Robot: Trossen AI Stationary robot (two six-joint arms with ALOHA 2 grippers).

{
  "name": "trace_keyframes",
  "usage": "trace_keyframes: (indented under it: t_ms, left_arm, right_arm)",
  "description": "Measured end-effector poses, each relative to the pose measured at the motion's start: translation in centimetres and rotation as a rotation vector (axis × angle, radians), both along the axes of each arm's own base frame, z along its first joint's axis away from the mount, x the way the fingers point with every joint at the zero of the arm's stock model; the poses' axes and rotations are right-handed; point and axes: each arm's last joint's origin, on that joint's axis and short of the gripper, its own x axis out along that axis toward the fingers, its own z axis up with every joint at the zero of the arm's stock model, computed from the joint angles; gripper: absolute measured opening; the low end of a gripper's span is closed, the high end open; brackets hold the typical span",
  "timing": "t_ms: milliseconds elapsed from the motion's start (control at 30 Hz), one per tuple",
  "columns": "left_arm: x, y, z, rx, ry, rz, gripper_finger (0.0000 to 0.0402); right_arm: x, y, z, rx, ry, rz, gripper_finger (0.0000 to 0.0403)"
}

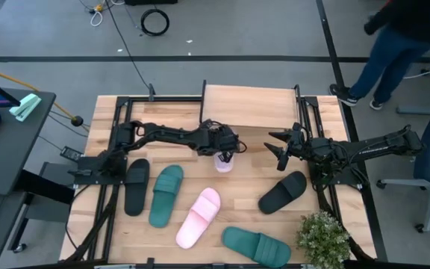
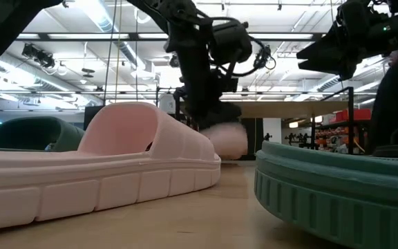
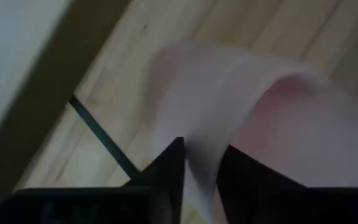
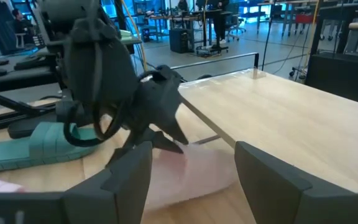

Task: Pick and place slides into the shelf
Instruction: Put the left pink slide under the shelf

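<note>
High view shows left gripper (image 1: pixel 225 155) fingers clamped on one pink slide (image 1: pixel 223 163) just before the shelf (image 1: pixel 248 105), right gripper (image 1: pixel 281 153) fingers apart; five slides remain on the worktop (image 1: pixel 245 202)

Small potted plant (image 1: pixel 322 237) at table's (image 1: pixel 252 213) near right corner — leafy, green. Off the table: black cable coil (image 1: pixel 155 22) on floor beyond far edge; person's legs (image 1: pixel 383 60) near far right corner; dark desk (image 1: pixel 6 142) past left edge.

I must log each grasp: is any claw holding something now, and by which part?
The left claw holds a pink slide, its fingers pinching the slide's strap. The right claw is open and empty.
</note>
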Motion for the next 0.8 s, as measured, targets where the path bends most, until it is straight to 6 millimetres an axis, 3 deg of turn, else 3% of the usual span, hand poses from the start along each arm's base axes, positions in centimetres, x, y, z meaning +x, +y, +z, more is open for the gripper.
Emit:
trace_keyframes:
  t_ms: [200,400,600,700,800]
  left_arm:
    - [0.1,-1.4,0.2,0.000,-0.004,-0.031,0.0164]
    - [0.2,-4.1,0.6,-0.041,-0.015,-0.106,0.0179]
    - [-0.7,-7.8,3.3,-0.058,-0.043,-0.209,0.0148]
    - [-1.6,-9.1,5.3,-0.049,-0.057,-0.255,0.0110]
    - [-2.8,-9.6,7.0,-0.042,-0.032,-0.285,0.0052]
  right_arm:
    - [0.0,0.0,0.0,0.002,-0.001,0.000,0.0236]
    - [0.1,0.3,0.0,0.090,-0.030,0.093,0.0236]
    - [0.5,1.0,-0.3,0.180,-0.023,0.213,0.0200]
    - [0.9,1.6,-0.9,0.242,-0.001,0.230,0.0149]
    - [1.6,2.2,-1.4,0.319,0.008,0.244,0.0074]
